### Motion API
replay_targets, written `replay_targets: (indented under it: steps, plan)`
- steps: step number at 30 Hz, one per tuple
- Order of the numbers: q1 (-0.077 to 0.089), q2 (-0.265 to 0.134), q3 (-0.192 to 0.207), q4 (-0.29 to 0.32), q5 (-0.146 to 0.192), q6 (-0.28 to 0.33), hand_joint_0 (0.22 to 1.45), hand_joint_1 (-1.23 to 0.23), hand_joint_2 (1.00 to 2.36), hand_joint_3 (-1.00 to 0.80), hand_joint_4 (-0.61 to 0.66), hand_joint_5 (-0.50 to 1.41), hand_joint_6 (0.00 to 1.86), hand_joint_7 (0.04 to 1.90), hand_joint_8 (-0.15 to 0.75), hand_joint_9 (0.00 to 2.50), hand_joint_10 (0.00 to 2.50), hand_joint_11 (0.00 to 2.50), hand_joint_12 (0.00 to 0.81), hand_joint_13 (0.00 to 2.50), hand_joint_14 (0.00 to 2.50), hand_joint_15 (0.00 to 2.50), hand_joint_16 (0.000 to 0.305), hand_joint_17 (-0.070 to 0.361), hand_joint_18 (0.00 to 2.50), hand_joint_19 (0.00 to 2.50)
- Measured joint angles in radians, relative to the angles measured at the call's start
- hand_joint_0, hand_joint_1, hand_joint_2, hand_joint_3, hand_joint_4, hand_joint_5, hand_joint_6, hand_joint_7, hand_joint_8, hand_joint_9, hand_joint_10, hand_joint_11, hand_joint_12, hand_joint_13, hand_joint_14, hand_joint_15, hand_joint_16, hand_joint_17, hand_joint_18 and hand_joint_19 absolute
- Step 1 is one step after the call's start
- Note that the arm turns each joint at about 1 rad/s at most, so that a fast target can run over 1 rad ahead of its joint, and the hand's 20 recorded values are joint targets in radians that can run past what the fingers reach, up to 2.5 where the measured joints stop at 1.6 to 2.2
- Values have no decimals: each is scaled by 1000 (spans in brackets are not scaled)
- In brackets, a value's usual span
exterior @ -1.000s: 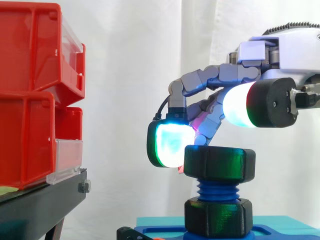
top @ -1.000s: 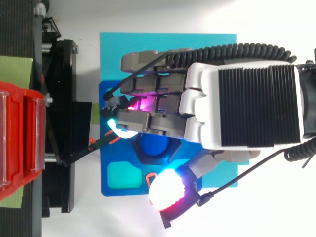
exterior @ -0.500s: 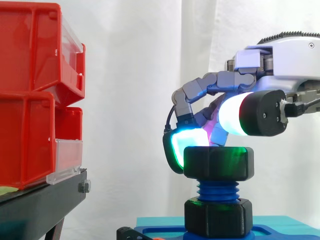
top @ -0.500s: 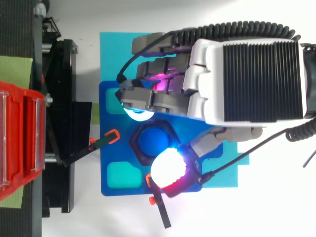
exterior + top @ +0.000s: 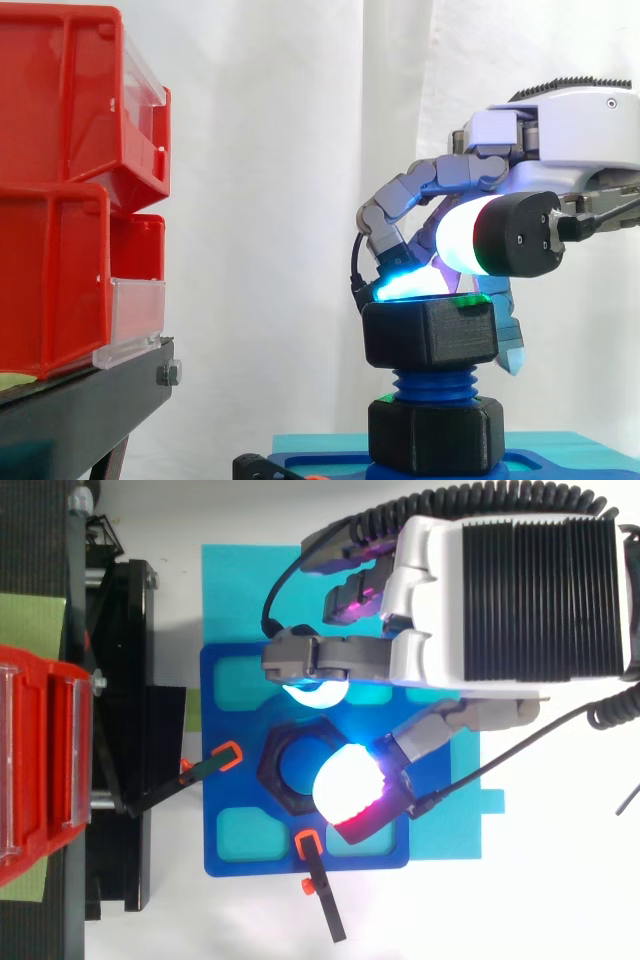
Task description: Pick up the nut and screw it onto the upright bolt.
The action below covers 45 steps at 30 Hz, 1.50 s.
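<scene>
- The nut (image 5: 430,333) is already on the upright bolt (image 5: 433,383). It sits at the top of the blue thread, with a few turns showing bare between it and the second black nut (image 5: 435,435) down at the base.
- Key relation: the bolt's long axis runs straight up, and the nut lies right under the fingers (image 5: 400,287). Any more turning has to go round that vertical line.
- From the side the nut looks maybe a hair off level. Can't say for sure, but cross-threading would be my worry.
- The hand (image 5: 520,580) comes in from the right in the side view, palm above and to one side of the bolt.
- Fingers are curled in on the nut's top. A cyan pad touches its rim on the far side, and the white thumb pad (image 5: 345,785) sits over the near side, covering part of the bolt's end from above.
- I'd call it a light one-sided touch on the nut at most, not a deep wrap.
- My guess is we're mid-screwing, with plenty of thread left.
- Further out, the bolt stands in a blue fixture plate (image 5: 215,720) with orange-tipped clamps (image 5: 228,752) at its edges.
- The plate lies on a cyan mat (image 5: 240,590) on the white surface (image 5: 500,910).
- The red bins (image 5: 60,200) on their black stand (image 5: 80,410) are well apart, off to the left.
</scene>
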Motion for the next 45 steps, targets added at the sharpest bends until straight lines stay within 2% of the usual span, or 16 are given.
replay_targets:
  steps: [2, 4, 6, 12, 16, 19, 24, 25, 27, 31, 36, 45]
  plan:
    - [-2, 0, 2, 0, -3, 0, 525, -303, 1000, -500, 120, 62, 527, 1555, 251, 1695, 4, 106, 131, 1214, 0, 10, 11, 25, 850, 117]
    - [-4, 0, 6, 0, -7, 0, 523, -302, 1000, -500, 160, 43, 502, 1483, 262, 1651, 4, 105, 132, 1187, 0, 7, 12, 27, 841, 117]
    - [-5, 1, 11, 0, -11, 1, 521, -301, 1000, -500, 182, 11, 505, 1268, 262, 1588, 3, 94, 141, 1159, 0, 8, 14, 31, 830, 127]
    - [-7, 1, 39, -1, -29, 0, 519, -302, 1000, -500, 211, -23, 504, 1084, 256, 1546, 3, 96, 142, 1150, 0, 13, 16, 36, 835, 143]
    - [-5, 0, 46, 2, -34, -2, 516, -300, 1000, -500, 211, -38, 504, 1028, 246, 1469, 0, 74, 150, 1111, 0, 10, 18, 40, 819, 150]
    - [-1, 0, 47, 7, -34, -2, 505, -285, 1000, -500, 178, -67, 503, 762, 214, 1167, 0, 0, 167, 911, 0, 0, 19, 43, 661, 105]
    - [16, -1, 47, 13, -28, -2, 491, -268, 1000, -500, 174, -91, 501, 589, 172, 878, 0, 0, 182, 692, 0, 0, 22, 48, 393, 0]
    - [19, -1, 47, 13, -26, -2, 490, -266, 1000, -500, 176, -91, 501, 583, 172, 857, 0, 0, 184, 669, 0, 0, 22, 49, 386, 0]
    - [25, -1, 47, 13, -21, -2, 480, -250, 1000, -500, 172, -95, 501, 557, 156, 732, 0, 0, 196, 575, 0, 0, 24, 54, 218, 0]
    - [35, -1, 47, 11, -9, -2, 472, -241, 1000, -500, 171, -98, 500, 545, 152, 650, 0, 0, 210, 505, 0, 0, 26, 58, 114, 0]
    - [44, -2, 46, 5, -5, -1, 468, -235, 1000, -500, 176, -99, 500, 553, 153, 615, 0, 0, 217, 484, 0, 0, 26, 59, 88, 0]
    - [47, -2, 38, -1, -4, 0, 469, -231, 1000, -500, 191, -72, 501, 621, 164, 617, 0, 0, 223, 477, 0, 0, 26, 58, 73, 0]
